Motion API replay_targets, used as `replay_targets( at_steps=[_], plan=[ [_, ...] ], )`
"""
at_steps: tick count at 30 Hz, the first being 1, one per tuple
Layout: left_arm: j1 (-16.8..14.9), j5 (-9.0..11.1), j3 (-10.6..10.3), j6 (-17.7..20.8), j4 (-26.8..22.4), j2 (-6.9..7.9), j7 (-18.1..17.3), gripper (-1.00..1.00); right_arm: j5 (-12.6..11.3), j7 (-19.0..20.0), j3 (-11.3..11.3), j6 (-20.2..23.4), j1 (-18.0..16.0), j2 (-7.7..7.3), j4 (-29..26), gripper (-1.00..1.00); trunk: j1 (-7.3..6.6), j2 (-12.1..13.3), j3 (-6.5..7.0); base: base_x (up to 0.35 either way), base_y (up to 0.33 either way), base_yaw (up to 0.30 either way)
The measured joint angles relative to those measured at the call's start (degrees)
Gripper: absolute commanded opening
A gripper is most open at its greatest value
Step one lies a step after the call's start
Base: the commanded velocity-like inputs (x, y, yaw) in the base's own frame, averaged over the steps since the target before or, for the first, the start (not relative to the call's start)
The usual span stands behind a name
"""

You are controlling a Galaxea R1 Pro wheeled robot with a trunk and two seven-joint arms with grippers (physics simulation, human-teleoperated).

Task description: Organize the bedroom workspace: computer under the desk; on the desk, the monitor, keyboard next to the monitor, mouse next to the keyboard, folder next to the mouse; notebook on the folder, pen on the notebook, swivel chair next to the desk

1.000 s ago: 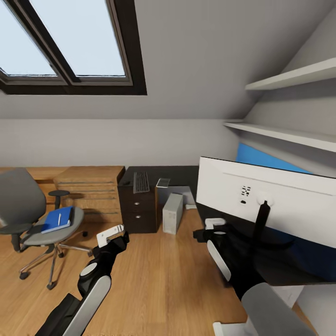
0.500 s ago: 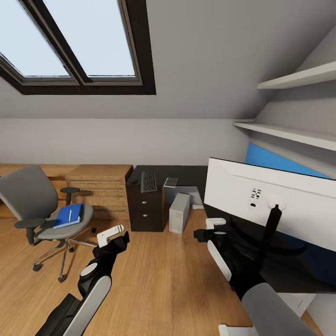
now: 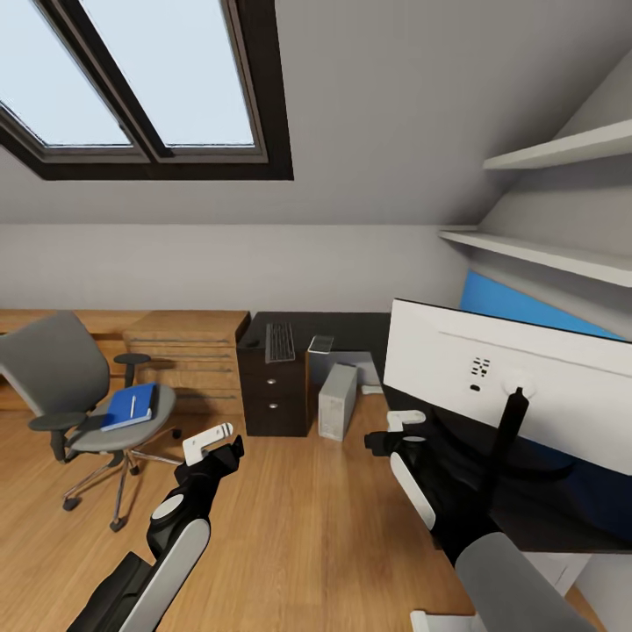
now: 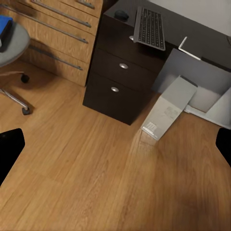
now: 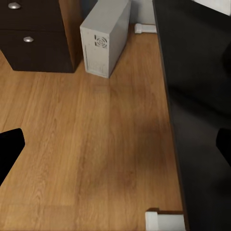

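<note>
On grey swivel chair (image 3: 83,395): bright blue flat folder (image 3: 130,406), awaiting transfer; left gripper (image 3: 211,441) and right gripper (image 3: 397,428) spread, empty.

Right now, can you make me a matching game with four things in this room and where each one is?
Things:
1. folder
2. keyboard
3. computer
4. monitor

Places:
A. standing on the wooden floor beside the dark drawers
B. lying on the chair seat
C. flat on the desk top above the drawers
D. upright on the near part of the desk, white back facing us

Pairs: 1-B, 2-C, 3-A, 4-D
</note>
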Motion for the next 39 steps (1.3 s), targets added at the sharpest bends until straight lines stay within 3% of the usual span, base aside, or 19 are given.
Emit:
replay_targets(
  at_steps=[22, 31, 39],
  plan=[
    [0.0, 0.0, 0.0, 0.0, 0.0, -0.02, 0.0, 1.00, 0.2, -0.1, 0.1, -1.8, 0.2, -0.02, 0.1, 1.00, -4.84, 8.8, 4.67, 0.000, 0.000, 0.000],
    [0.0, 0.0, -0.1, -0.1, 0.0, 0.00, 0.0, 1.00, 0.3, -1.2, 0.2, -2.0, 0.2, 0.04, 0.0, 1.00, -4.85, 8.9, 5.46, 0.008, 0.007, 0.048],
    [0.0, 0.0, -0.1, -0.1, 0.0, 0.00, 0.0, 1.00, 0.3, -1.9, 0.2, -2.0, 0.2, 0.01, 0.0, 1.00, -4.87, 8.8, 6.12, 0.210, 0.172, 0.061]
  ],
)
